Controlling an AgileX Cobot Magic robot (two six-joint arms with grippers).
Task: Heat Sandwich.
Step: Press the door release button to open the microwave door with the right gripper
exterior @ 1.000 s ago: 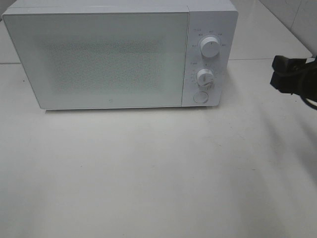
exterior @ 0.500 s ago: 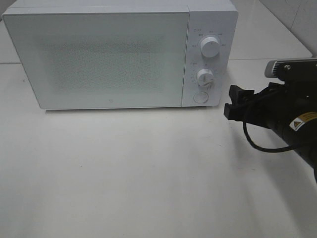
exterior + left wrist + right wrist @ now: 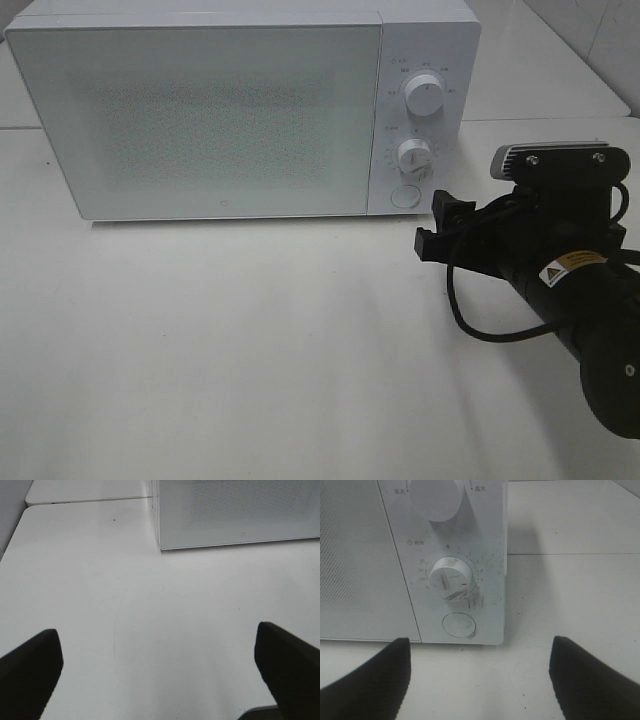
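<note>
The sandwich and its plate are out of view in all views. A white microwave [image 3: 200, 110] stands at the back of the table with its door shut. My right gripper [image 3: 432, 225] is open and empty, just right of and in front of the microwave's control panel. The right wrist view shows its dark fingers [image 3: 370, 677] wide apart, facing the timer knob [image 3: 450, 578] and the round door button [image 3: 459, 625]. My left gripper [image 3: 160, 675] is open and empty over bare table, with the microwave's lower corner [image 3: 235, 515] ahead of it. The left arm does not show in the exterior view.
The control panel carries an upper knob [image 3: 425, 96], a timer knob [image 3: 413, 156] and a round button [image 3: 404, 196]. The white table [image 3: 250, 350] spreads in front of the microwave. A seam between table tops [image 3: 90, 500] runs behind the left side.
My right arm has come in from the right edge toward the left, and now sits close to the microwave's control panel. The microwave has not changed.
</note>
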